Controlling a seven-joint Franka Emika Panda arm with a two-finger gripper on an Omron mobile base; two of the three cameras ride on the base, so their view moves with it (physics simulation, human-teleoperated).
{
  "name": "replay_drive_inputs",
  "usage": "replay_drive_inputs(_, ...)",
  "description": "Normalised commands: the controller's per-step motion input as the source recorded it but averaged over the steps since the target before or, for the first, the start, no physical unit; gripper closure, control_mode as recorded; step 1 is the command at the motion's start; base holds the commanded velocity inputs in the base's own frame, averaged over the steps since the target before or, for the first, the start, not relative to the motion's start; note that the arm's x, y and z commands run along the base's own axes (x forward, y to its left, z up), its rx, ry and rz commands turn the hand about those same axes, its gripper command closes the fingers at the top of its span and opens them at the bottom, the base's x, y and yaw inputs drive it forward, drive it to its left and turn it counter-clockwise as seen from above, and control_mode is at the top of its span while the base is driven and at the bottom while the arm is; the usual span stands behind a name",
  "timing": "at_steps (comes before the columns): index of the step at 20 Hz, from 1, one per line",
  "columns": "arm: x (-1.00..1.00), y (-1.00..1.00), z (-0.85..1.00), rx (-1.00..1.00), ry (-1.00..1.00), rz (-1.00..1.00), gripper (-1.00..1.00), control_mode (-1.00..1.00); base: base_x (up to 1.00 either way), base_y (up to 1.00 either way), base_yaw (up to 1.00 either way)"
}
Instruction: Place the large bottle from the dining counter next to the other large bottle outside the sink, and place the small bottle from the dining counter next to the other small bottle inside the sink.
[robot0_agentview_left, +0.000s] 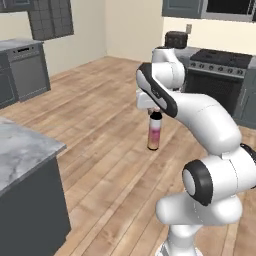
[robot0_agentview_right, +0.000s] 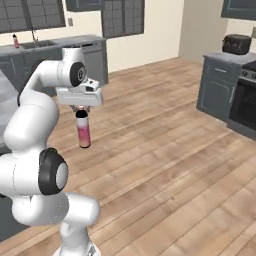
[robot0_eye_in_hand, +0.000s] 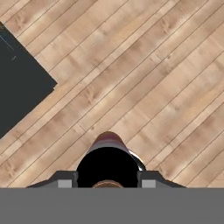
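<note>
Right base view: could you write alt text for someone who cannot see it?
A white robot arm's gripper holds a pink bottle with a dark cap upright by its top, above a wooden kitchen floor. Grey cabinets and an oven stand at the right.

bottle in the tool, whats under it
Under the bottle, held by its cap in the tool, lies bare wood floor. The floor straight beneath its base is covered in the hand view.

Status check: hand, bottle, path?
Hand shut on bottle at its cap, bottle hanging upright above the wood floor. Counter corner off to the left, nothing touching.
</note>
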Motion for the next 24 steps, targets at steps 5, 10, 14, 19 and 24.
replay_drive_inputs(5, 0.00, 0.00, 0.00, 0.00, 0.00, 0.00, 1.00, 1.00, 1.00, -0.57, 0.48)
replay_drive_inputs(10, 0.00, 0.00, 0.00, 0.00, 0.00, 0.00, 1.00, 1.00, 1.00, -0.61, 0.50)
replay_drive_inputs(14, 0.00, 0.00, 0.00, 0.00, 0.00, 0.00, 1.00, 1.00, 1.00, -0.61, 0.53)
replay_drive_inputs(19, 0.00, 0.00, 0.00, 0.00, 0.00, 0.00, 1.00, 1.00, 1.00, -0.68, 0.53)
replay_drive_inputs(24, 0.00, 0.00, 0.00, 0.00, 0.00, 0.00, 1.00, 1.00, 1.00, -0.74, 0.51)
